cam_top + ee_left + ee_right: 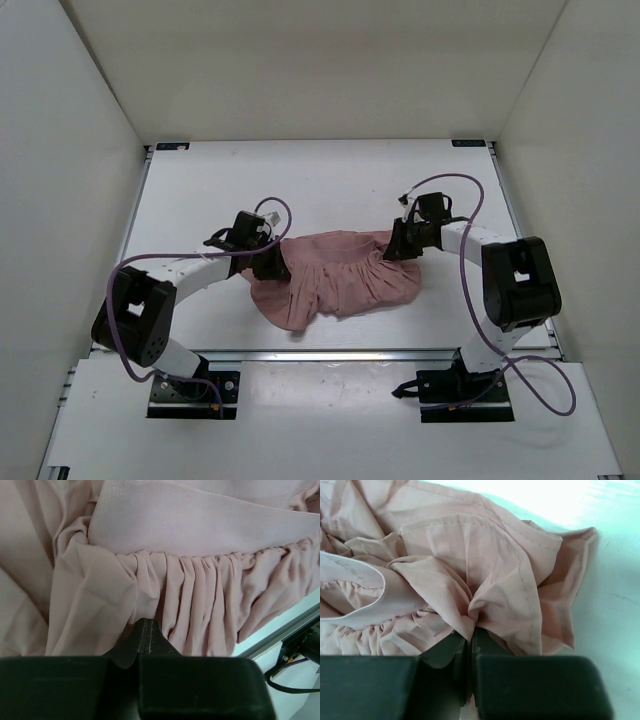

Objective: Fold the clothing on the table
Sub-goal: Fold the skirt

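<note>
The clothing, crumpled on the table, is pinched at either end by the left jaws and the right jaws, both clamped shut, seemingly to be spread flat.

The clothing lies mid-frame on the surface, bare surface above and to both sides. Its lower edge seems to stop just short of the rail below. The left arm reaches in from lower left, the left jaws closed on the clothing's left edge. The right arm comes from the right, the right jaws closed on its upper right corner. In the right wrist view, clothing fills left and centre, with surface at right.
</note>
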### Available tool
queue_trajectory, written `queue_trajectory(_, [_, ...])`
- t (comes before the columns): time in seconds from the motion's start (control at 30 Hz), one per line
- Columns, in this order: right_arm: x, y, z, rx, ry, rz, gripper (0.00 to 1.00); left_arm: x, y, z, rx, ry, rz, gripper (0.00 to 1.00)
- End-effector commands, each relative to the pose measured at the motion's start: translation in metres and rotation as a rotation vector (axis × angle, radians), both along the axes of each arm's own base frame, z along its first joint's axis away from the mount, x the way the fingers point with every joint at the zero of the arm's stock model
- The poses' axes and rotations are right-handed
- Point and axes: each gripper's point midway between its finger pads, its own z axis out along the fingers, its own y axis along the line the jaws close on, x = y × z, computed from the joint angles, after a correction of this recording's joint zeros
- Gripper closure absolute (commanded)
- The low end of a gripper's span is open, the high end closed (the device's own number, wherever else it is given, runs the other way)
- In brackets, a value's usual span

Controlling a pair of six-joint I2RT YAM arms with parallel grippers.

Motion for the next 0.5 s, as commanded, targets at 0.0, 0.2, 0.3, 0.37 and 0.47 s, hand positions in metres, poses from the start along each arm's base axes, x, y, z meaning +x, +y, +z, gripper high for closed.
queue_trajectory(0.0, [0.015,0.003,0.003,-0.011,-0.018,0.014,1.0,0.006,-0.012,-0.002,-0.027,-0.02,-0.018,1.0])
queue_trajectory(0.2, [0.035,0.007,0.032,-0.046,-0.061,0.032,1.0,0.016,-0.017,-0.032,0.021,0.051,-0.017,1.0])
queue_trajectory(0.3, [0.049,0.011,0.061,-0.038,-0.117,0.04,1.0,0.02,-0.025,-0.038,-0.014,0.081,-0.013,1.0])
queue_trajectory(0.37, [0.056,0.019,0.077,-0.022,-0.144,0.056,0.99,0.022,-0.037,-0.041,-0.043,0.091,-0.022,1.0])
queue_trajectory(0.47, [0.064,0.038,0.105,-0.01,-0.196,0.104,1.0,0.029,-0.062,-0.036,-0.097,0.094,-0.039,1.0])
